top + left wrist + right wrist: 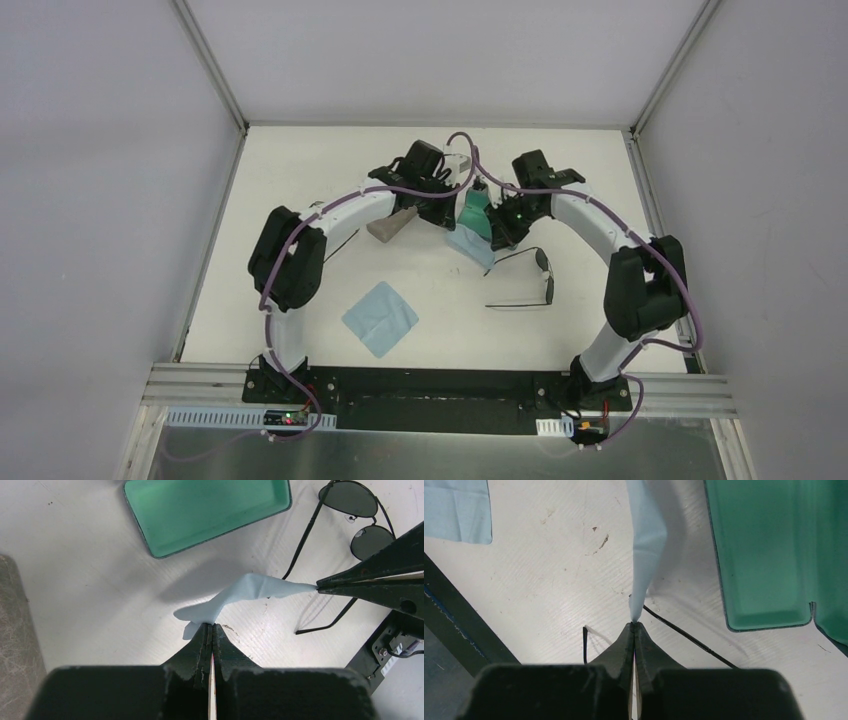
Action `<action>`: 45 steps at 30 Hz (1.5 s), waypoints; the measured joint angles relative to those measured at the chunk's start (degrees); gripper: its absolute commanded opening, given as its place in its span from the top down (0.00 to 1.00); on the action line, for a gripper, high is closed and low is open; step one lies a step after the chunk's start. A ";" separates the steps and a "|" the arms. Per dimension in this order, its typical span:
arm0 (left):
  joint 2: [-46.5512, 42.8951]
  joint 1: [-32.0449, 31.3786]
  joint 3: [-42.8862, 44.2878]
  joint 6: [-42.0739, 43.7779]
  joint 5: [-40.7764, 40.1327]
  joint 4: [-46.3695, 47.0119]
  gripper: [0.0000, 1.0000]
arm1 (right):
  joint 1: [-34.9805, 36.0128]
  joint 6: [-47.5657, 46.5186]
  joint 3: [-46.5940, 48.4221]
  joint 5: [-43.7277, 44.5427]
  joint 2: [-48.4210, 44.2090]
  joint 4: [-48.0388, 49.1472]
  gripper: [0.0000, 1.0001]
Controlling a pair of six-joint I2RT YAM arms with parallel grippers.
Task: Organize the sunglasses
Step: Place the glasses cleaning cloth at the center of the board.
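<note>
White tabletop (300, 180), boxed in by pale walls, lies under both arms: the left gripper (211, 628) and the right gripper (634, 626) are each pinched tight on opposite ends of one light blue cloth (250, 589) stretched between them. Of the wrist views, only the left shows the lenses of the sunglasses (352, 497), lying unfolded on the table just right of the cloth and nearer than the open green-lined case (205, 510); the right wrist view catches merely parts of both thin black arms, one on either side of its fingertips. From above, the wrists hide most of that case, a beige case (392, 226) pokes out half covered on the left, and a second cloth (380, 318) lies flat nearer the bases.
</note>
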 measured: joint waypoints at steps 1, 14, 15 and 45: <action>0.13 0.00 -0.02 0.00 -0.02 -0.07 1.00 | -0.24 0.11 0.00 0.00 0.22 0.11 1.00; 13.03 0.02 9.33 0.50 -1.60 -0.02 1.00 | -5.27 1.20 2.80 4.33 10.14 3.39 1.00; 13.49 0.04 9.77 0.55 -1.92 -0.02 1.00 | -5.25 1.29 2.80 4.63 10.29 3.54 1.00; -19.65 7.34 -24.48 -4.07 14.03 -3.87 1.00 | 15.69 0.42 0.04 -7.96 0.79 -2.69 1.00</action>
